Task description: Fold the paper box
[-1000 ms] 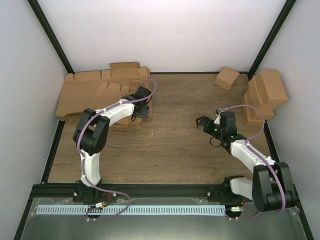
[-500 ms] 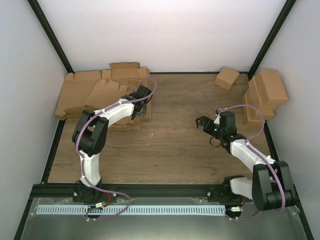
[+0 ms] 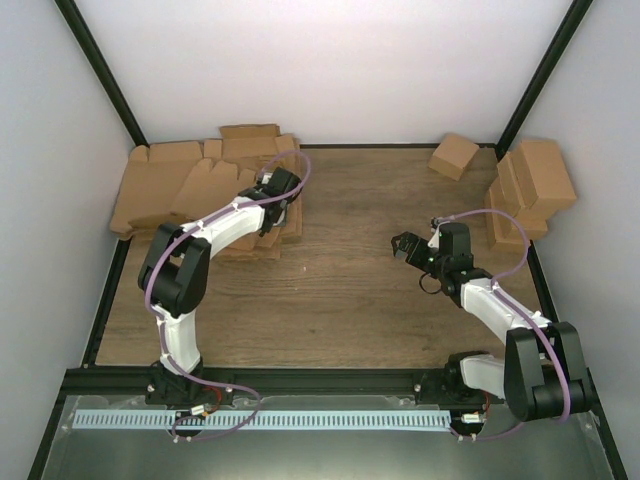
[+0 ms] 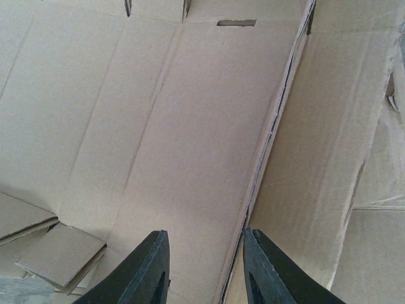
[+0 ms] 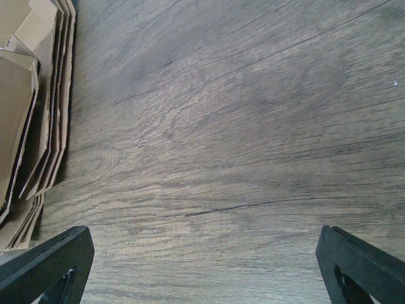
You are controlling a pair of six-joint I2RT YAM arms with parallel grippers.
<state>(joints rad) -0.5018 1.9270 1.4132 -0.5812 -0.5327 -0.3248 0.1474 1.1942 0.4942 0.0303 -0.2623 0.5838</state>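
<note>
A stack of flat, unfolded cardboard box blanks [image 3: 205, 190] lies at the back left of the table. My left gripper [image 3: 274, 196] hovers over the stack's right part, jaws partly open with nothing between them. In the left wrist view the gripper [image 4: 205, 253] straddles the top blank's panel [image 4: 190, 139], its right fingertip [image 4: 256, 253] at the panel's edge. My right gripper [image 3: 404, 245] is wide open and empty above bare wood right of centre; in the right wrist view only its fingertips [image 5: 47, 253] show at the lower corners.
Several folded cardboard boxes [image 3: 530, 190] are piled at the back right, with one lone box [image 3: 453, 155] near the back wall. The blank stack's edge shows at the left of the right wrist view [image 5: 38, 126]. Black frame posts stand at the corners.
My left gripper has moved toward the back, further over the stack of blanks. The right arm has barely moved.
</note>
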